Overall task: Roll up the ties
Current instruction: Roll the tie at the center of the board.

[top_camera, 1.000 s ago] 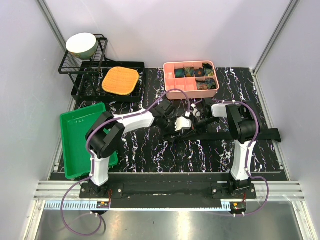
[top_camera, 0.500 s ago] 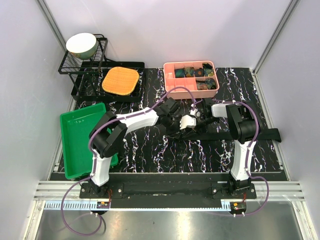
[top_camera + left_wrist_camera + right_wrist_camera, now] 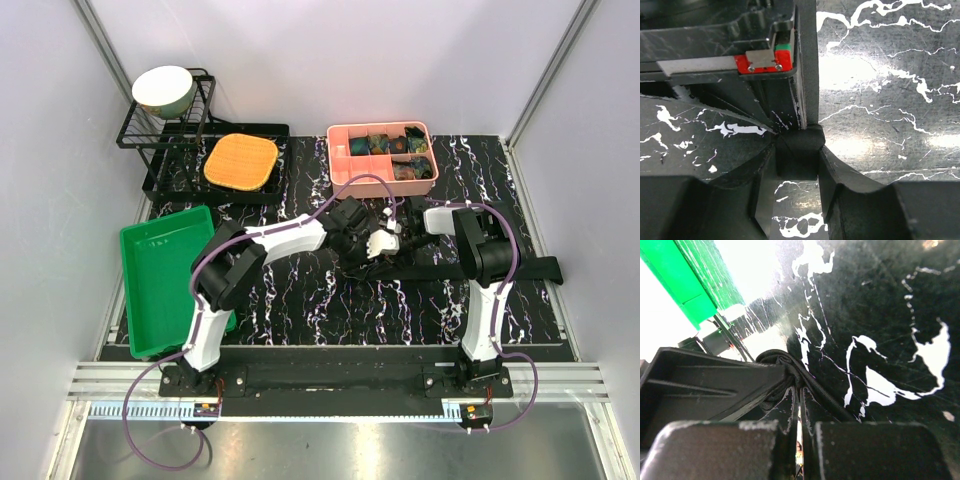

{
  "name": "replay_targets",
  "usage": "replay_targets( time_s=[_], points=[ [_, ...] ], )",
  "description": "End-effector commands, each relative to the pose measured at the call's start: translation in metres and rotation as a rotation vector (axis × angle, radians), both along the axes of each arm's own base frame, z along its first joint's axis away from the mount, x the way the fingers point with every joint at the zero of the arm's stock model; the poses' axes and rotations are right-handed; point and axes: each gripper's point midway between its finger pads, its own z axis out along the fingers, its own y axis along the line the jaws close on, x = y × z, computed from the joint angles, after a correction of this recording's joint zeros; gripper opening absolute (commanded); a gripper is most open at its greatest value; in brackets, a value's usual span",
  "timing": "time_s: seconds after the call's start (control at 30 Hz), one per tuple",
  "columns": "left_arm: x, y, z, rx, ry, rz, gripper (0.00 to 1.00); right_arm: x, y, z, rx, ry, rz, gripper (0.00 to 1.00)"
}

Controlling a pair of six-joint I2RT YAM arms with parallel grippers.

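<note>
A black tie (image 3: 500, 268) lies across the marbled table, wide end to the right. Its narrow end is bunched between the two grippers near the middle. My left gripper (image 3: 383, 245) reaches in from the left. In the left wrist view it (image 3: 797, 156) is shut on a small rolled fold of the tie (image 3: 799, 145), and the strip runs away upward. My right gripper (image 3: 400, 227) sits just behind, and in the right wrist view it (image 3: 800, 387) is shut, with ribbed tie fabric (image 3: 785, 361) wound over its tips.
A pink divided box (image 3: 345, 186) with rolled ties stands at the back centre. A green tray (image 3: 160, 285) lies at the left. Behind it, a black rack (image 3: 165, 165) carries a bowl (image 3: 164, 90) and an orange pad (image 3: 241, 161).
My left gripper has moved right, up against the right gripper, and narrowed its jaws onto the tie's rolled end. The right arm has not moved.
</note>
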Motion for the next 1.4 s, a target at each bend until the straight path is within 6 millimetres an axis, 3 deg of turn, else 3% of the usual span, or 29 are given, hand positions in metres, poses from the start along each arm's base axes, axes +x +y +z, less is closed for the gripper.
replay_targets(
  time_s=[0.0,0.17,0.33,0.57,0.67,0.8,1.1,1.37],
  points=[
    [-0.01,0.002,-0.031,0.055,0.035,-0.013,0.4,0.009,-0.016,-0.034,-0.152,-0.068,0.007,0.0],
    [-0.009,0.009,-0.044,0.099,0.037,-0.005,0.4,0.008,-0.014,-0.032,-0.136,-0.069,0.012,0.0],
    [-0.016,0.032,-0.055,0.174,0.05,-0.014,0.27,0.009,-0.01,-0.016,-0.101,-0.078,0.01,0.01],
    [-0.028,0.055,-0.062,0.238,0.063,-0.047,0.19,0.033,-0.021,0.029,-0.032,-0.116,-0.047,0.19],
    [-0.028,0.058,-0.064,0.251,0.061,-0.049,0.18,0.034,-0.027,0.037,-0.008,-0.121,-0.048,0.23],
    [-0.025,0.056,-0.064,0.253,0.057,-0.05,0.18,0.026,-0.021,0.046,0.065,-0.111,-0.035,0.29],
    [-0.025,0.054,-0.063,0.249,0.067,-0.05,0.18,0.01,-0.011,0.051,0.116,-0.104,-0.007,0.41],
    [-0.025,0.053,-0.062,0.249,0.069,-0.046,0.18,0.002,-0.002,0.03,0.069,-0.105,0.022,0.37]
  ],
)
